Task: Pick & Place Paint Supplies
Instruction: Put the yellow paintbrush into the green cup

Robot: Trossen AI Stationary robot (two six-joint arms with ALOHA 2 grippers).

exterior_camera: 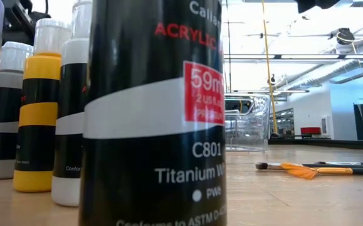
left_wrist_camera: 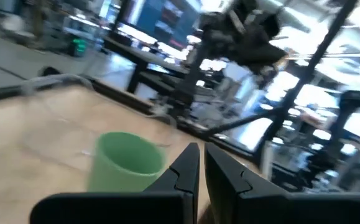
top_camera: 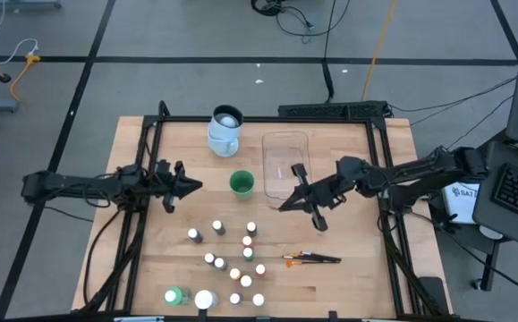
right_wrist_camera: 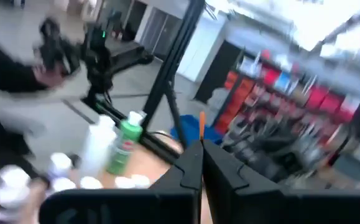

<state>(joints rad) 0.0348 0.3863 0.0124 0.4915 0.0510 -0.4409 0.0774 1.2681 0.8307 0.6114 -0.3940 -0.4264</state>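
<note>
The left gripper [top_camera: 190,187] was pressed together and empty. The paint bottles [top_camera: 234,264] stood near the bench's front edge, in front of both grippers. The right gripper [top_camera: 284,206], pressed together too, hung nearer the brushes [top_camera: 312,258].

A black Titanium White paint bottle [exterior_camera: 156,113] fills the low view, its top and base cut off, hiding most of the tabletop [exterior_camera: 306,194] behind it. Both wrist views are motion-blurred. From above, the small paint bottles' [top_camera: 234,274] labels are too small to read.
</note>
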